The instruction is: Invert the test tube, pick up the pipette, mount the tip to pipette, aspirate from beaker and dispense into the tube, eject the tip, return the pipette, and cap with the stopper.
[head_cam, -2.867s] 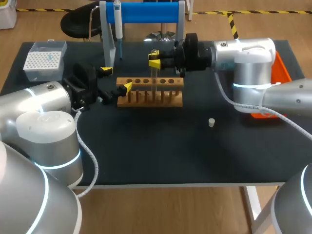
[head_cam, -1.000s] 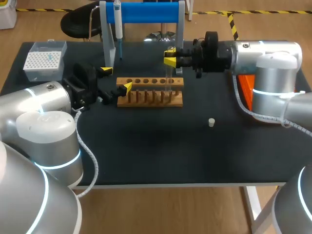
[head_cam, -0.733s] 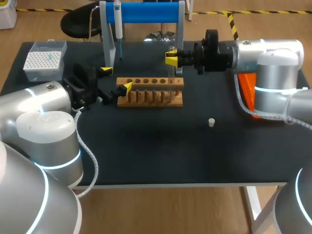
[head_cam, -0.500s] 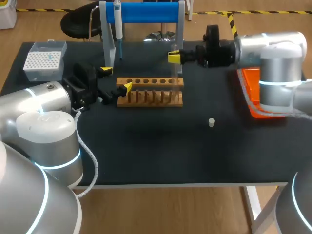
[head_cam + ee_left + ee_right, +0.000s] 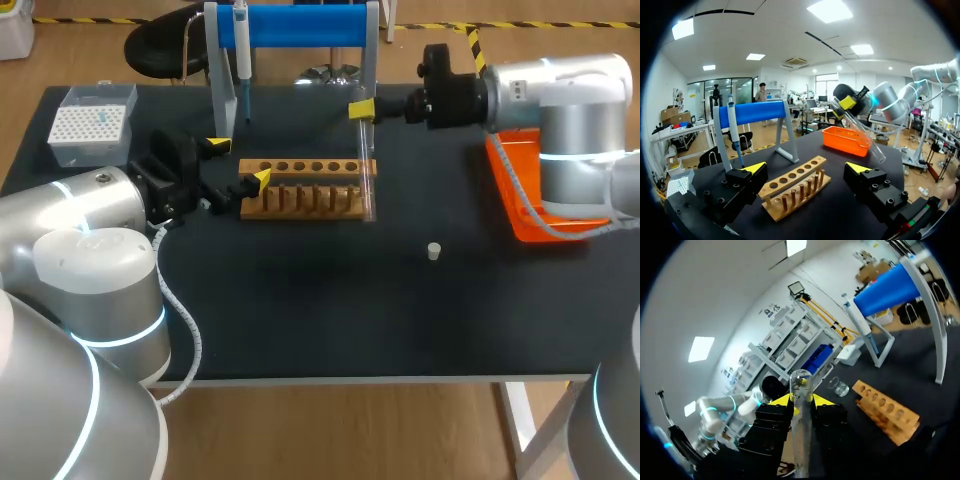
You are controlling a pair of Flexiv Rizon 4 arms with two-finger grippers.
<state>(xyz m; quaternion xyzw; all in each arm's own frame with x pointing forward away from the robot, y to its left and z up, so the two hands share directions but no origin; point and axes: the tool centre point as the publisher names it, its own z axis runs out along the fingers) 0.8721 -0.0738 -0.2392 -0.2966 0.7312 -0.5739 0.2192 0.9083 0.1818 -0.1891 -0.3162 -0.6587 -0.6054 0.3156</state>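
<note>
My right gripper (image 5: 362, 108) is shut on a clear test tube (image 5: 366, 170), held in the air by the right end of the wooden rack (image 5: 308, 188). The left wrist view shows the tube (image 5: 862, 134) tilted, hanging below that gripper (image 5: 847, 102). In the right wrist view the tube (image 5: 801, 430) stands between the yellow tips of my right gripper (image 5: 801, 402). At the rack's left end my left gripper (image 5: 240, 162) is open and empty, with the rack (image 5: 796, 184) ahead of it (image 5: 806, 169). The pipette (image 5: 241, 40) hangs on the blue stand (image 5: 300, 25). A small stopper (image 5: 434, 251) lies on the table.
A tip box (image 5: 92, 122) sits at the table's back left. An orange tray (image 5: 535, 200) lies at the right under my right arm. A small glass beaker (image 5: 839, 386) shows beyond the rack (image 5: 885, 410) in the right wrist view.
My right gripper has moved right and slightly up with the tube, from above the rack's holes to over its right end. The left arm has not moved.
</note>
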